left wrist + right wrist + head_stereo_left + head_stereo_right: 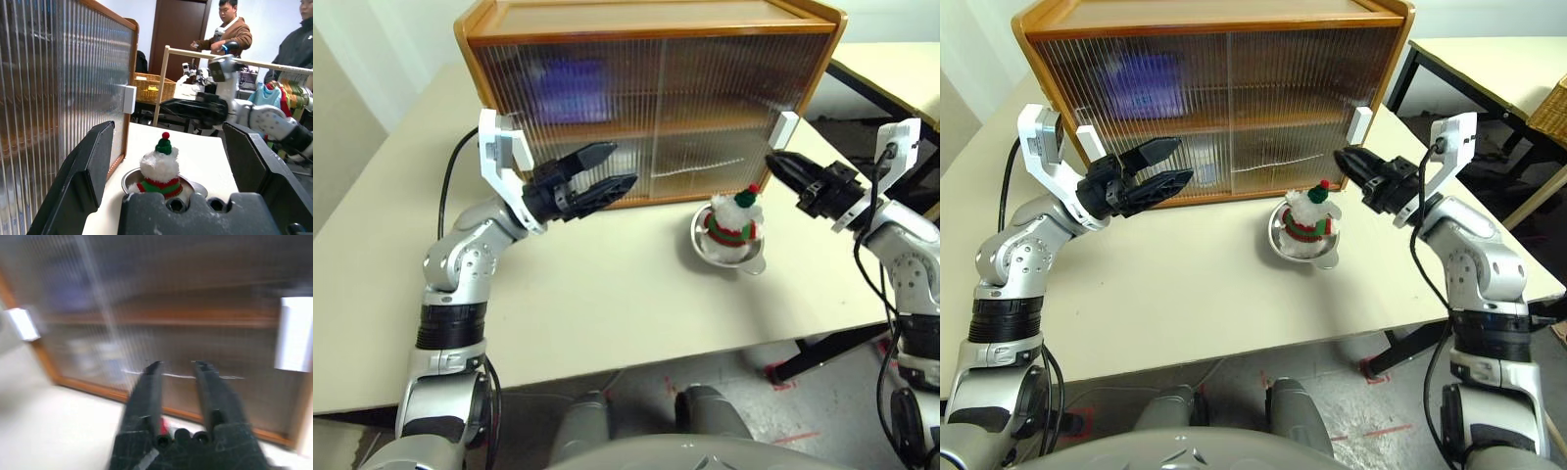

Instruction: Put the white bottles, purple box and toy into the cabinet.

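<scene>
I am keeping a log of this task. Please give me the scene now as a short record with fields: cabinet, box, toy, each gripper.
cabinet: on the table, both sliding doors closed
purple box: dim purple shape behind the left door, upper shelf
toy: sitting in a metal bowl in front of the right door
left gripper: open, holds nothing, before the left door
right gripper: fingers near together, holds nothing, close to the right door's white handle

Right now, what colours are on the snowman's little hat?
Green with a red bobble on top; the toy shows best in the left wrist view.
</scene>
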`<state>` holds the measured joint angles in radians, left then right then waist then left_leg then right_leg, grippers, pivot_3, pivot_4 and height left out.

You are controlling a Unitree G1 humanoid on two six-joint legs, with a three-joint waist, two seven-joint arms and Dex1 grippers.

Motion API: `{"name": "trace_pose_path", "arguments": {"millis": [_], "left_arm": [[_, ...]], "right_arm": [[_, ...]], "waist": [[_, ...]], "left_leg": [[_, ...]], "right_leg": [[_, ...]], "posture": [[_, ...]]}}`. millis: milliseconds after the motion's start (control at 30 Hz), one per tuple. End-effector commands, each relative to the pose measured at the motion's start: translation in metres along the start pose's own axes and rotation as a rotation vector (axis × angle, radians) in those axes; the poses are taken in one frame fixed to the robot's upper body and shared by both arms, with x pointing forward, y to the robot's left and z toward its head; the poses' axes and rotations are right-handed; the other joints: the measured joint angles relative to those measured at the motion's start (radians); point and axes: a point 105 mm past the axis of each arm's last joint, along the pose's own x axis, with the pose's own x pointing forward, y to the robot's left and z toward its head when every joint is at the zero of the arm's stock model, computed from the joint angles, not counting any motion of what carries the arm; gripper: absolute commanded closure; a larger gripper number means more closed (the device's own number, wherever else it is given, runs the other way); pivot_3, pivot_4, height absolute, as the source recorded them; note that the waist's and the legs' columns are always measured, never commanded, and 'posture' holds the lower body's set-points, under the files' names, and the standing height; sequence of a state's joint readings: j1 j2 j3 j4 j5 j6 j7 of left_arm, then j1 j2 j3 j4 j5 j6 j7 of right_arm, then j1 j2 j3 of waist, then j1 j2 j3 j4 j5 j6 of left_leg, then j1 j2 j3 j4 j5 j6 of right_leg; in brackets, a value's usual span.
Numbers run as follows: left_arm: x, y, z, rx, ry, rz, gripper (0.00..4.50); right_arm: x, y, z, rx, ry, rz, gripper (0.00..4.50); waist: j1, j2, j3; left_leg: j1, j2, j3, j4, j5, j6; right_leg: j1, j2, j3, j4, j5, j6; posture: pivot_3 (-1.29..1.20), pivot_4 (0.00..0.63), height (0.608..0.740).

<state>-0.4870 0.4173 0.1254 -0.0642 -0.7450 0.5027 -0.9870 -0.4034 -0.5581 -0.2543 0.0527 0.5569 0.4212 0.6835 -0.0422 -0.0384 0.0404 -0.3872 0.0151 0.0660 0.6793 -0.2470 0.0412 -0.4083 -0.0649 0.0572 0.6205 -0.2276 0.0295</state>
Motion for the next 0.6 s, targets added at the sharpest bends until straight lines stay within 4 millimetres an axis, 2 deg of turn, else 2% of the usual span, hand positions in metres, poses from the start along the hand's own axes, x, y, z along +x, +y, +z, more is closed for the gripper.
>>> {"name": "trace_pose_path", "arguments": {"millis": [33,400,600], "left_arm": [[-0.003,-0.002,-0.003,-0.012,0.012,-0.004,0.00],[-0.003,-0.009,-0.007,-0.014,0.011,-0.006,0.00],[-0.004,-0.011,-0.009,-0.009,0.015,0.001,0.00]], "right_arm": [[0.001,-0.019,0.002,-0.012,0.013,-0.079,4.42],[0.014,-0.062,0.002,-0.097,0.113,-0.266,4.47],[0.022,-0.071,0.001,-0.125,0.124,-0.298,4.47]], "waist": [[-0.002,0.000,0.000],[0.000,0.000,0.000],[0.000,0.001,0.000]], "left_leg": [[0.000,0.000,0.000,0.000,0.000,0.000],[0.000,0.000,0.000,0.000,0.002,0.003],[0.000,0.000,0.000,0.000,0.002,0.004]], "right_leg": [[0.000,0.000,0.000,0.000,0.000,0.000],[0.000,0.000,0.001,0.000,0.002,0.002],[0.000,0.000,0.001,0.000,0.002,0.002]], "posture": [[-0.01,0.000,0.740],[0.00,0.000,0.740],[0.01,0.000,0.740]]}}
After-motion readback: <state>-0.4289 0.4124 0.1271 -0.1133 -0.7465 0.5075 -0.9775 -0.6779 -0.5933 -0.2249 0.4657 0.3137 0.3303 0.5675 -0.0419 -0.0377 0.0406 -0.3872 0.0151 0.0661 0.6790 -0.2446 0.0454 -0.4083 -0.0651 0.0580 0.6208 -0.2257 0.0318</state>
